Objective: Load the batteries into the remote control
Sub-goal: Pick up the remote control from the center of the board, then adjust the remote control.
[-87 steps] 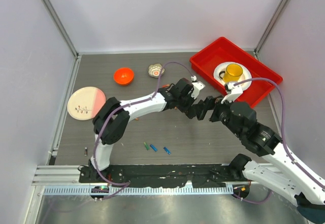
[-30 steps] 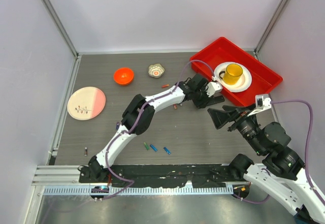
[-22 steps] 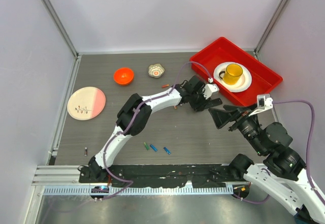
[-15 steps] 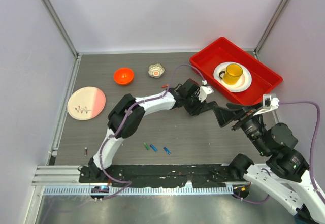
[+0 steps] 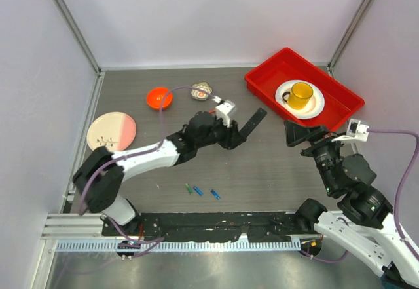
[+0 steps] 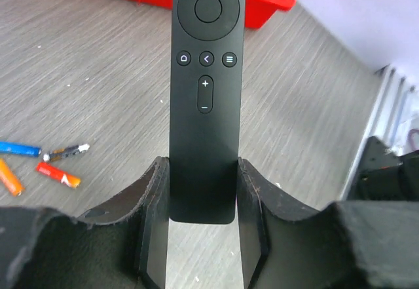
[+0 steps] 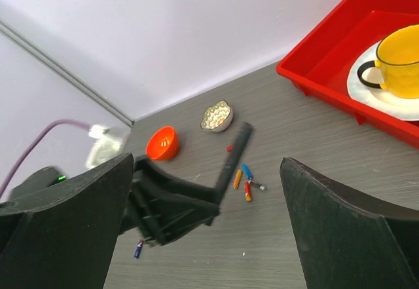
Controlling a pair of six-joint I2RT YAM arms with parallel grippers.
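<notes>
My left gripper (image 5: 230,135) (image 6: 203,171) is shut on the near end of the black remote control (image 5: 252,122) (image 6: 204,92), holding it above the table, button side to the left wrist camera. Batteries lie loose on the table: a green (image 5: 188,188) and two blue ones (image 5: 198,191) near the front, and blue (image 6: 18,149), red (image 6: 57,174) and orange (image 7: 237,179) ones below the remote. My right gripper (image 5: 304,134) (image 7: 207,164) is open and empty, off to the right of the remote beside the red tray (image 5: 262,79).
The red tray holds a yellow mug (image 5: 301,94) on a white plate. An orange bowl (image 5: 159,97) and a small patterned bowl (image 5: 201,90) stand at the back. A pink plate (image 5: 110,132) lies at the left.
My left gripper has pulled back leftward from the tray with the remote. My right gripper has drawn away to the right and toward the tray, still open.
</notes>
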